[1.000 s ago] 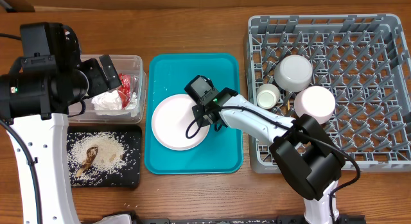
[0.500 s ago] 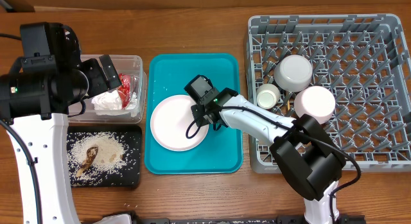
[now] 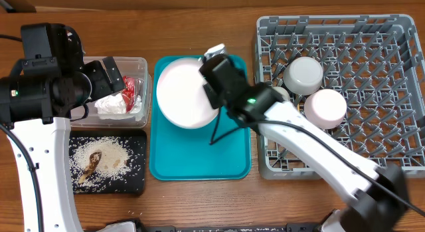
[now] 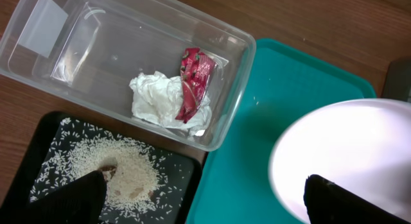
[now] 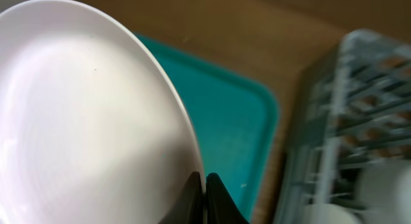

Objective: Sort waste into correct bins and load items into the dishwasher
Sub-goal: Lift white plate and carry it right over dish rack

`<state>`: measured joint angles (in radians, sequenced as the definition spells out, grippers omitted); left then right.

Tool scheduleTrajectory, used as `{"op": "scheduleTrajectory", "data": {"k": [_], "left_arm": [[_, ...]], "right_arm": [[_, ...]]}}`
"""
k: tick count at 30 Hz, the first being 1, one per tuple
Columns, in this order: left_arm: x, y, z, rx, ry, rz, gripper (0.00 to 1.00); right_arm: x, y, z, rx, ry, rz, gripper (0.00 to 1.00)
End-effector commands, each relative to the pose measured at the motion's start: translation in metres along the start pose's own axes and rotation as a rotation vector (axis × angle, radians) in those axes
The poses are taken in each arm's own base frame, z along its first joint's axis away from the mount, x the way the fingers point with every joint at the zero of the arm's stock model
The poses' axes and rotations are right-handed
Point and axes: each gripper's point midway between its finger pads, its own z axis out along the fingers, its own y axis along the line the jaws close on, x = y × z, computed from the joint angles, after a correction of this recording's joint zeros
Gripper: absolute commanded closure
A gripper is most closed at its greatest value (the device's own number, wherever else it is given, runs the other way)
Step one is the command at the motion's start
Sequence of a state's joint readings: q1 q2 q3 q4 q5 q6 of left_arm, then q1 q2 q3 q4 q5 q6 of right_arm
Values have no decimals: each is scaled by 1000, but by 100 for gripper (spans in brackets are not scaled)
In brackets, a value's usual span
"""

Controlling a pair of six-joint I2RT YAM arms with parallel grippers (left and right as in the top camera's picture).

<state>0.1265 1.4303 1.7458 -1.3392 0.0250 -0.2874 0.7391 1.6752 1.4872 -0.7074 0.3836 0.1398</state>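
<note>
Gripping the pink plate [image 3: 186, 96] by its rim, the right claw [image 5: 205, 198] is clamped tight w/ the plate tilted up over the far end of the teal tray [image 3: 199, 159], left of the grey rack [image 3: 385, 72]. Left claw [image 4: 205, 205] is wide open, holding nothing, above the clear tub [image 4: 231, 89] w/ napkin [image 4: 157, 99] + red wrapper [image 4: 192, 83] inside, black tray [image 4: 26, 179] of rice [image 4: 125, 176] beside it.

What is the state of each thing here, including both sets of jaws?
plate: raised above the teal tray, tilted, gripped at its rim.
right gripper: jaws shut on the plate.
left gripper: jaws open, holding nothing.
clear tub: holds the napkin and the red wrapper.
black tray: holds rice and brown scraps.
dish rack: holds the grey-green bowl and the pink bowl.
</note>
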Motion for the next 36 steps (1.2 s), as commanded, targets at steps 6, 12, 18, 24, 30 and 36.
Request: {"op": "scheduleTrajectory", "data": {"k": [6,12,18,24,30,36], "left_arm": [[-3,2,0,-7,-8,0,0],[-3,2,0,-7,-8,0,0],[-3,2,0,-7,-8,0,0],[-3,2,0,-7,-8,0,0],[-3,2,0,-7,-8,0,0],[-3,2,0,-7,-8,0,0]], "right_arm": [[-44,-132,-88,668,-222,63,96],[-43,-188,-137,1072,-224,47,96],[-27,-252,-143,1215,-112,85,96],[-4,-312,-149,1310,-20,171,96],[13,-338,-132,1235,34,214,96],[23,-352,-117,1232,74,226,96]]}}
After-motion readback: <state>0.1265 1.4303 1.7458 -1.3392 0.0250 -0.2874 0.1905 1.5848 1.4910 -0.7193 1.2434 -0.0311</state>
